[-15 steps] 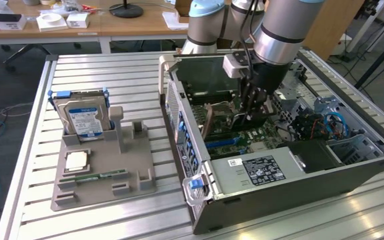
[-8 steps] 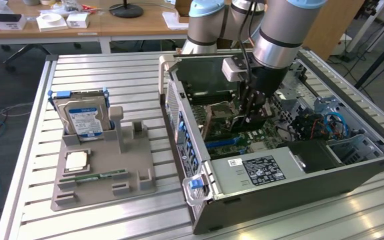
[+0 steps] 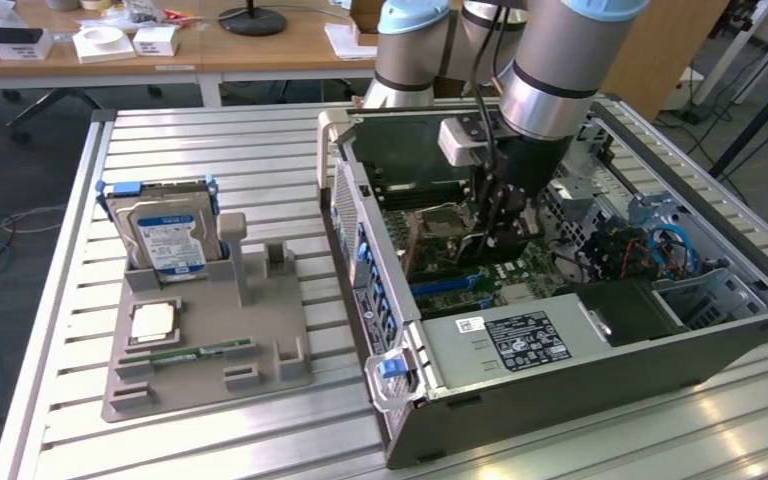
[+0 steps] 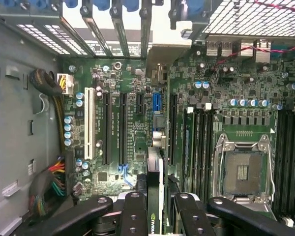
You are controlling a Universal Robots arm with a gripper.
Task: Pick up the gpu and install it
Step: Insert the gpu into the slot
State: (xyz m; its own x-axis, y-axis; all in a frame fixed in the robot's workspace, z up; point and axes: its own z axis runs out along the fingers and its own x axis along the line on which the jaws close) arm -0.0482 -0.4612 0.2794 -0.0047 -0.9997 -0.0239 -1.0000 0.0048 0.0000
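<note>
While it hangs inside the computer case (image 3: 598, 370), gripper (image 4: 160, 199) half-closed on graphics card (image 4: 154, 216), seemingly edge-on, motherboard (image 4: 122, 128) just beyond.

A silver table (image 3: 184, 130) of ribbed aluminium slats carries two things just beside each other: a grey moulded parts holder (image 3: 204, 392) towards the exterior view's left, and an open computer case (image 3: 584, 400) lying on its side, interior facing up, towards the exterior view's right.
</note>
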